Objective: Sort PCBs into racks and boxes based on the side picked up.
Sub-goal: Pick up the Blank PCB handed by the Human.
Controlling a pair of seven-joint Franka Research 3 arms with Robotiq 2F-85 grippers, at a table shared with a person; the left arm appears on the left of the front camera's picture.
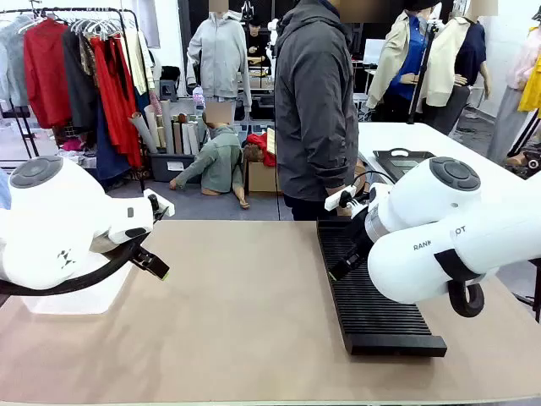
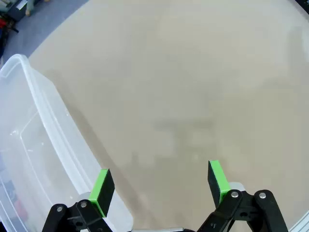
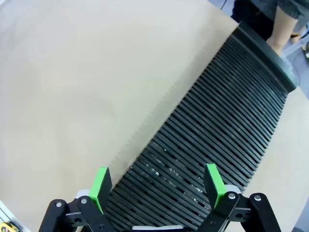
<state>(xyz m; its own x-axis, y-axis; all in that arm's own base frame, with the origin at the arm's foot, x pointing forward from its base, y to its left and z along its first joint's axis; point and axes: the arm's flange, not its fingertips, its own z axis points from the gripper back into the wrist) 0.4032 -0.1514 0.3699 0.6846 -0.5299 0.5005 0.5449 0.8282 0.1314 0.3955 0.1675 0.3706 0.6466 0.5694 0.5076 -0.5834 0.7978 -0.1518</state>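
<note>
Rack [image 3: 217, 130] sits right under the R gripper [image 3: 157, 181]. Its long axis runs from the robot's side toward the person [image 1: 314, 110] at the far edge, w/ slots crosswise, so any drop-in means lining a board up w/ the slots, not the rack's length. R jaws are apart w/ nothing between the pads, hovering over the near part of the rack and its left edge. Clear box [image 2: 43, 121] lies off to one side of the L gripper [image 2: 159, 181], rim just beside one finger in the wrist view. L jaws are also wide apart and empty, over bare table [image 2: 193, 72]. So R arm is nearer the rack and L arm nearer the box, w/ an open tabletop stretch between them. Where the PCBs are, can't tell; my guess is the person supplies them. Person's hand [image 3: 282, 31] hangs by the rack's far end, a possible crowding spot. Nothing blocks either gripper's way down.
</note>
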